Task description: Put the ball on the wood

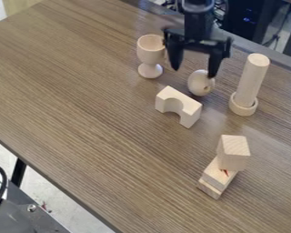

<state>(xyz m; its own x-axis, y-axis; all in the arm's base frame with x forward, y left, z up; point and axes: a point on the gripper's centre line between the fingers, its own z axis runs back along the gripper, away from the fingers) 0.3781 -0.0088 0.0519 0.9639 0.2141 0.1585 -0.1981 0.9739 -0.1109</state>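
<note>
The black gripper (196,68) hangs at the upper middle of the camera view, its two fingers spread apart with nothing held between them. Just below and slightly right of it is the pale wooden ball (201,83), which has a small dark hole; the right fingertip overlaps its top edge in the view. An arch-shaped wood block (183,106) stands left of and nearer the camera than the ball. At the lower right, a wooden cube (233,152) rests on flat wood pieces (217,176). Which wood the task means, I cannot tell.
A wooden goblet (151,55) stands left of the gripper. On the right, an upright wooden cylinder (253,79) sits in a round ring base (243,105). The brown table (81,100) ends in a diagonal edge at lower left.
</note>
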